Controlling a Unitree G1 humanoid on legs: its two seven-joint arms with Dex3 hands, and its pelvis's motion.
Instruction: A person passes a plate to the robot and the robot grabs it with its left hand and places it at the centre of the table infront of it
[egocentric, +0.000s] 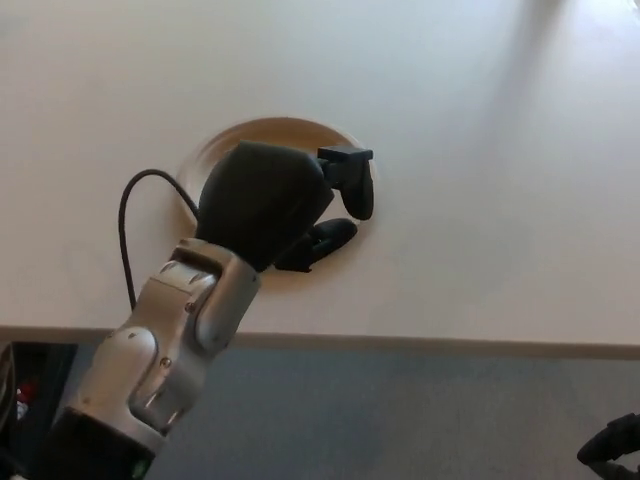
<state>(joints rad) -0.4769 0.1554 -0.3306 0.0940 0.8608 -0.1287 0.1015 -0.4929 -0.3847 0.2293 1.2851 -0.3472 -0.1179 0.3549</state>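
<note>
A round beige plate (268, 128) lies flat on the pale table (480, 150), near its front edge. Only the plate's far rim and a bit of its left side show. My left hand (272, 200) hangs over the plate and hides most of it. The hand is open: two fingers (355, 185) curl down over the plate's right rim, and the thumb (322, 240) sticks out apart from them below. Nothing is held between them. A small part of my right hand (610, 455) shows at the bottom right corner, low beside the table.
The table's front edge (420, 343) runs across the picture, with grey floor (400, 420) below it. A black cable (128, 225) loops out from my left wrist over the table. No person shows.
</note>
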